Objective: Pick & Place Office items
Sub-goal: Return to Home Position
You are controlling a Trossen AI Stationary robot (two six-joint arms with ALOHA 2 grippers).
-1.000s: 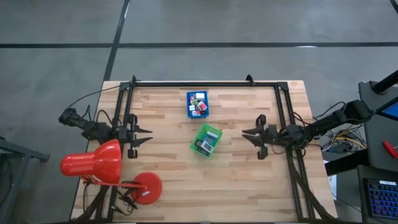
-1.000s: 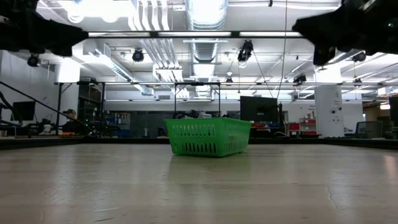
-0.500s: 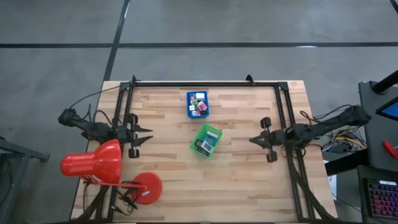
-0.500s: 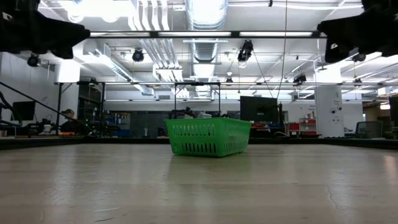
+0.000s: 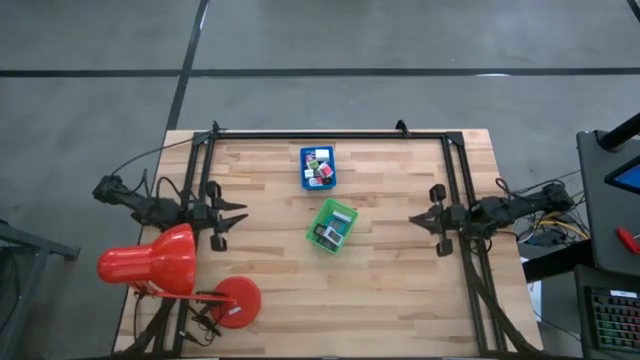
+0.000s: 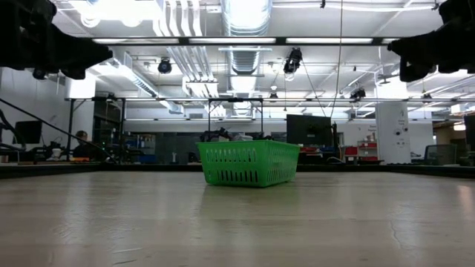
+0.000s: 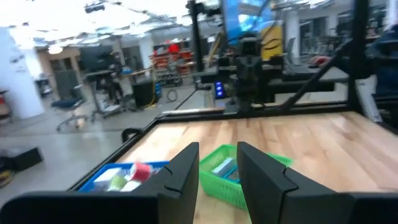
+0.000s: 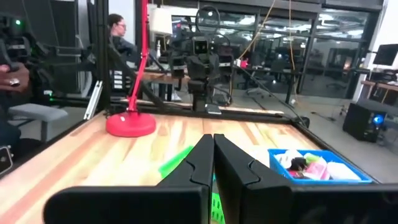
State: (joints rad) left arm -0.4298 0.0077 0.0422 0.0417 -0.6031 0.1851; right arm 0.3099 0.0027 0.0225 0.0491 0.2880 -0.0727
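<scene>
High view: the right gripper [image 5: 415, 219] has been drawn further away from the green tray [image 5: 314, 218] than it was a second ago, and its arm has been folded back toward the table edge on that side of the tray. Its fingers, which were spread a second ago, are now seen pressed together in the right wrist view, with nothing between them. The left gripper [image 5: 238, 215] is found where it was, well apart from the green tray on the opposite side, with its fingers parted and nothing held.

Neither tray has been shifted. The office items [image 5: 330, 234] are seen partly inside the green tray and partly in the blue tray [image 5: 303, 168], which stands just beyond the green tray toward the far edge of the table [image 5: 390, 285]. No small piece can be made out on the bare wood around the green tray.

In the low view the same retreat is shown: the dark mass of the right arm [image 6: 438, 48] has been pulled toward the upper corner, away from the green tray [image 6: 249, 165].

From this it is judged that the sorting has been finished and that only the parking of the right arm is left. No further pick appears to be called for.
</scene>
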